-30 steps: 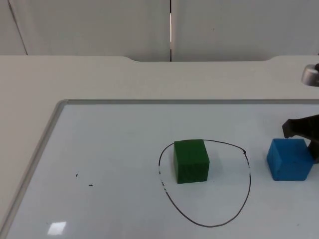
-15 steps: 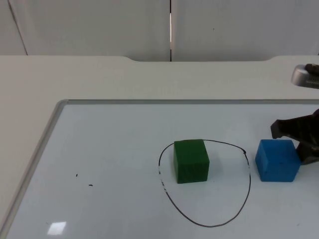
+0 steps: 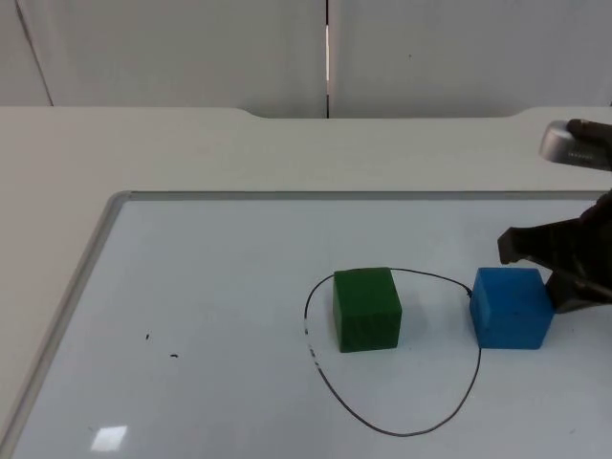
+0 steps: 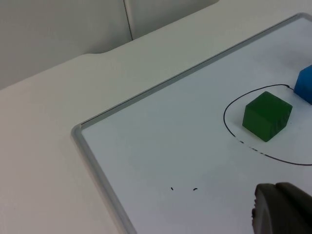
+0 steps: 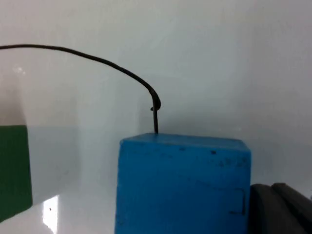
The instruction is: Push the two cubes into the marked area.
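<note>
Blue cube, matte, touches right tool.

The cube touching the black right gripper is plain bright blue. Beyond it from that gripper, a plain dark green cube sits within a thin black hand-drawn loop on a glossy white board edged in silver-grey, on a cream-white desk.

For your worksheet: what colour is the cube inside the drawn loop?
Green cube, clearest in the top view.
</note>
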### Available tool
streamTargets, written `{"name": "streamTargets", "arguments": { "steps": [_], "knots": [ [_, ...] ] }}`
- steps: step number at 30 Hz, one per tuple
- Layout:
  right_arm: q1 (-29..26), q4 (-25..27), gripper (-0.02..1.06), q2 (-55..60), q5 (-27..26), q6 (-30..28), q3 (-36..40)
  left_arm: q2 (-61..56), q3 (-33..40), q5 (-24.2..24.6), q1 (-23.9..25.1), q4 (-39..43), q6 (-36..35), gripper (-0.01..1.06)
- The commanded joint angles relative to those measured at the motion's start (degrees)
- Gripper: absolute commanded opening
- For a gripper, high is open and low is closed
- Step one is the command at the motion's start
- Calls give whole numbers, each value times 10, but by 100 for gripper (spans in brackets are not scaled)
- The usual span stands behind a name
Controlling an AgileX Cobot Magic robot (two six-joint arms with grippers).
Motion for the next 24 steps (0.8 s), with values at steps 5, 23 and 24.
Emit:
{"name": "streamTargets", "arguments": {
  "steps": [5, 23, 24],
  "knots": [
    [3, 1, 0, -2, -2, 13, 1, -2, 2, 0, 2, -2, -5, 0],
    [23, 10, 0, 29, -32, 21, 1, -2, 2, 1, 2, -5, -5, 0],
    [23, 10, 0, 34, -38, 21, 1, -2, 2, 1, 2, -5, -5, 0]
  ]
}}
